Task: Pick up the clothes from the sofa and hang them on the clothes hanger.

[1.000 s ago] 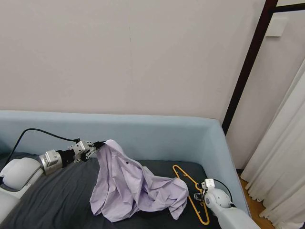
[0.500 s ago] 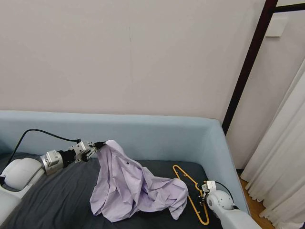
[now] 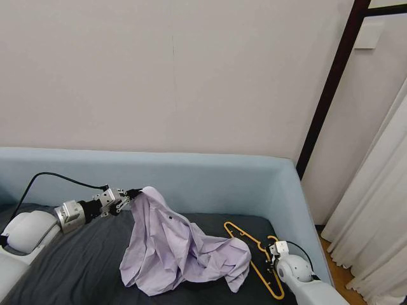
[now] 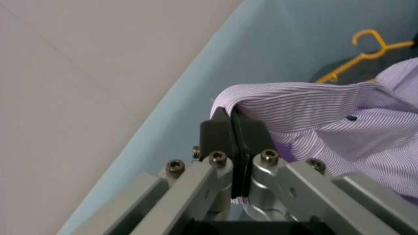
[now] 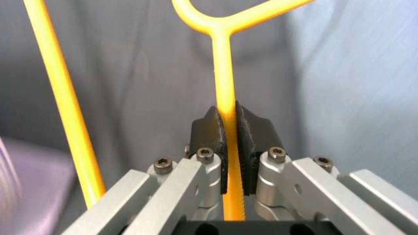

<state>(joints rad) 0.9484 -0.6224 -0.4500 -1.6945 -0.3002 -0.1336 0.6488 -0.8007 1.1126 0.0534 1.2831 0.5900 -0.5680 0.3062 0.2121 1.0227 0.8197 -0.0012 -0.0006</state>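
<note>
A lilac striped shirt [image 3: 175, 251] drapes over the dark sofa seat [image 3: 70, 264]; its collar [image 4: 294, 100] is lifted. My left gripper [image 3: 131, 192] is shut on that collar, with the black pads [image 4: 217, 137] pinching the fabric. A yellow clothes hanger [image 3: 254, 254] lies at the seat's right end, partly under the shirt's hem. My right gripper [image 3: 270, 249] is shut on the hanger's yellow bar [image 5: 225, 78], which runs between its black pads [image 5: 251, 132]. The hanger's hook [image 4: 369, 41] shows far off in the left wrist view.
The pale blue sofa back [image 3: 210, 181] and right armrest [image 3: 289, 203] wall in the seat. A plain wall rises behind. A dark door frame [image 3: 327, 89] and white curtains [image 3: 375, 216] stand to the right.
The hanger has shifted slightly left and up on the seat with my right gripper. My left gripper has stayed put, still holding the collar.
</note>
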